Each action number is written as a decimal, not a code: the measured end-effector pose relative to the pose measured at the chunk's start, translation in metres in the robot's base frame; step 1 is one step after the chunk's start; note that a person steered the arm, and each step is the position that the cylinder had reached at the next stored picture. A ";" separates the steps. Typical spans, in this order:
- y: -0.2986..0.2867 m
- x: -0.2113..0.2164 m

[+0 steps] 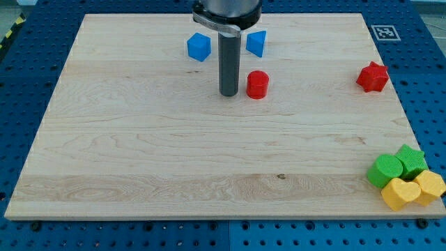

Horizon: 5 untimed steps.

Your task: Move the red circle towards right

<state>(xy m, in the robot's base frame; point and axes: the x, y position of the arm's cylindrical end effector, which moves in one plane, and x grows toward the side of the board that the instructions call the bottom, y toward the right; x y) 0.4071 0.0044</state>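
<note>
The red circle (257,84) is a short red cylinder standing on the wooden board (139,153), a little above the middle. My tip (229,93) rests on the board just to the view's left of the red circle, with a narrow gap between them. The dark rod rises straight up from the tip to the view's top edge.
A blue cube (198,47) and a second blue block (256,42) flank the rod near the view's top. A red star (373,77) sits at the right. A green circle (385,171), green star (411,161) and two yellow blocks (401,194) (429,187) cluster at the bottom right corner.
</note>
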 end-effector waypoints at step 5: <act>0.048 -0.016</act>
<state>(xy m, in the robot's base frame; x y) 0.3910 0.0522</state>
